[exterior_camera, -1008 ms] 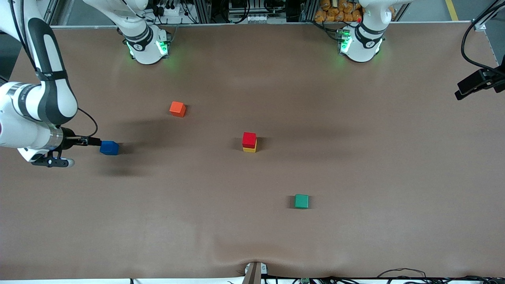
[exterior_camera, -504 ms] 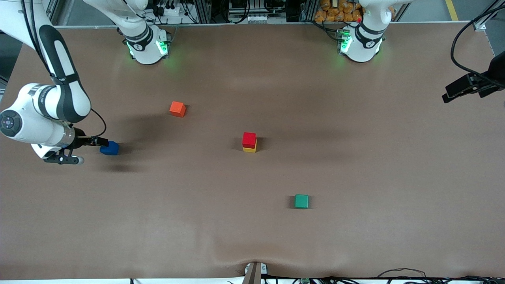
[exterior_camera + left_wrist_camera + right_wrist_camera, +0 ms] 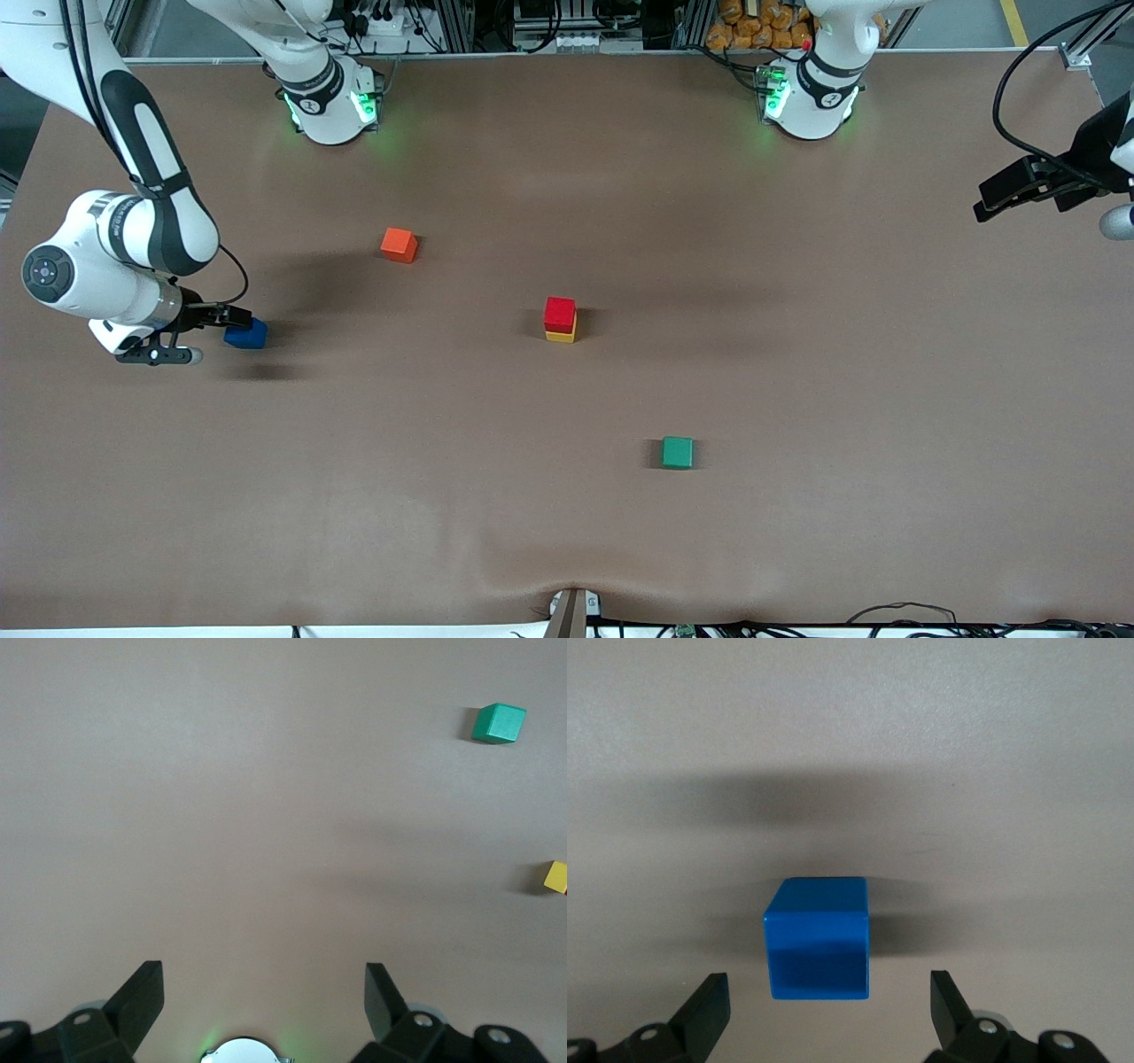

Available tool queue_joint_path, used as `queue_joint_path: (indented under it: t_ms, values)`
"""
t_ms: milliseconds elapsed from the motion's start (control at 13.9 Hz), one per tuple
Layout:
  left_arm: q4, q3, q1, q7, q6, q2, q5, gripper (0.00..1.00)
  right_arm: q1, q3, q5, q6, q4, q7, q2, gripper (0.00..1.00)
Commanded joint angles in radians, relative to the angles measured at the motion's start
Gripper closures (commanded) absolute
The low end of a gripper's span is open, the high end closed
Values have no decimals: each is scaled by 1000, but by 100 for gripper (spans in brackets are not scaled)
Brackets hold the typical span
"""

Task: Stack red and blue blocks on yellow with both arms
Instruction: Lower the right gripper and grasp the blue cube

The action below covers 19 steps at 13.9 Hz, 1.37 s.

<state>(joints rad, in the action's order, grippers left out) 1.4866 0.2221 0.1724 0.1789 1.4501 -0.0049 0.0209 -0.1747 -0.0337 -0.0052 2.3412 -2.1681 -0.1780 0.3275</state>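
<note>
We have red [image 3: 559, 313] already on yellow [image 3: 561, 336]; blue [image 3: 246, 334] sits on the counter [image 3: 567, 532] under the right end effector [image 3: 232, 317], fingers apart, ungrasped, while the left end effector [image 3: 1005, 191] waits spread.

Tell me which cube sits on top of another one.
The red cube: it rests squarely on the yellow cube. The blue, orange-red and green cubes each lie alone on the table.

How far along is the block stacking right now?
Done: the red block sits on the yellow block. In hand: the right gripper is open over the blue block, not yet gripping it. The left gripper waits open at its end of the table. Left: grasp blue and set it on red.
</note>
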Motion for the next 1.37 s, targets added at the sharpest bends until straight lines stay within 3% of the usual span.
queue_joint_path:
  t_ms: [0, 432, 504, 576, 720, 864, 1296]
  values:
    - [34, 10, 10, -7, 16, -36, 1, 0, -16, 11, 13, 13, -10, -18, 2, 0]
    - [37, 8, 13, -10, 12, -44, -1, 0, -14, 11, 14, 84, -42, -18, 16, 11]
    - [37, 8, 13, -12, 10, -44, -3, 0, -14, 11, 14, 110, -58, -18, 16, 16]
    - [35, 8, 13, -12, 9, -47, -1, 0, -12, 11, 14, 118, -62, -18, 16, 28]
    - [34, 6, 13, -13, 10, -49, -1, 0, -12, 12, 14, 115, -62, -17, 16, 62]
    - [32, 6, 13, -13, 10, -50, -1, 0, -16, 12, 16, 109, -61, -14, 16, 77]
    - [30, 3, 13, -15, 15, -50, -6, 0, -9, 15, 19, 11, -29, -12, 5, 91]
